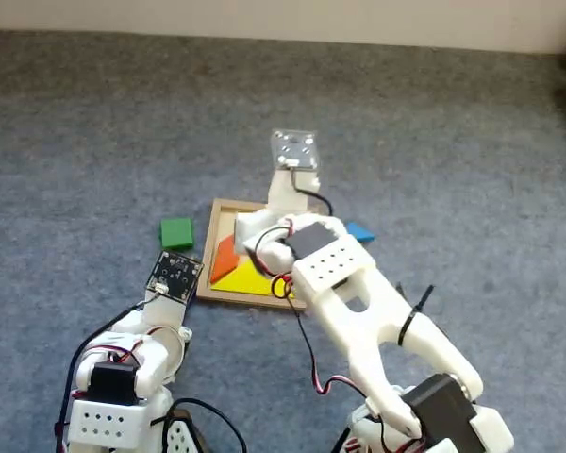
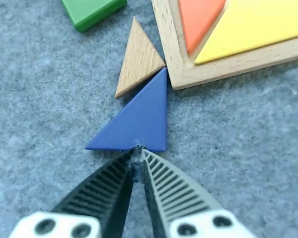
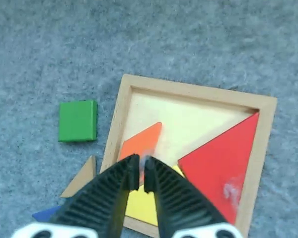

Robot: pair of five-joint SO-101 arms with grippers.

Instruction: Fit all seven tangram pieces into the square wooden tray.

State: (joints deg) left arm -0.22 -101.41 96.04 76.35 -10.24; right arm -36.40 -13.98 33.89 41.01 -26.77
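Surface: grey carpet [image 1: 472,142] lies under everything I can see.
High view, tray: the wooden tray [image 1: 209,247] sits near the middle, partly under the right arm [image 1: 358,302].
High view, loose pieces: a green square [image 1: 176,232] lies just beside the tray's left rim. A light blue piece [image 1: 360,230] lies on the carpet at the tray's other side, half hidden by that arm.
High view, placed pieces: an orange piece [image 1: 224,257] and a yellow triangle [image 1: 241,279] lie inside the tray.
High view, left arm: the left arm [image 1: 141,349] is folded near the front, its wrist just off the tray's near-left corner.
Left wrist view, gripper: the left gripper [image 2: 139,150] has its fingers pressed together with nothing between them. Its tips touch one straight edge of a dark blue triangle [image 2: 139,121].
Left wrist view, pieces: the dark blue triangle lies flat on the carpet, one tip touching a bare wood triangle [image 2: 139,59]. Both are outside the tray, just beside its corner.
Right wrist view, gripper: the right gripper [image 3: 140,159] is closed to a thin slit and holds nothing. It sits over the orange piece; I cannot tell whether it touches.
Right wrist view, tray: a red triangle [image 3: 221,158] lies inside against the rim, next to the yellow one. Part of the tray floor shows as bare wood.
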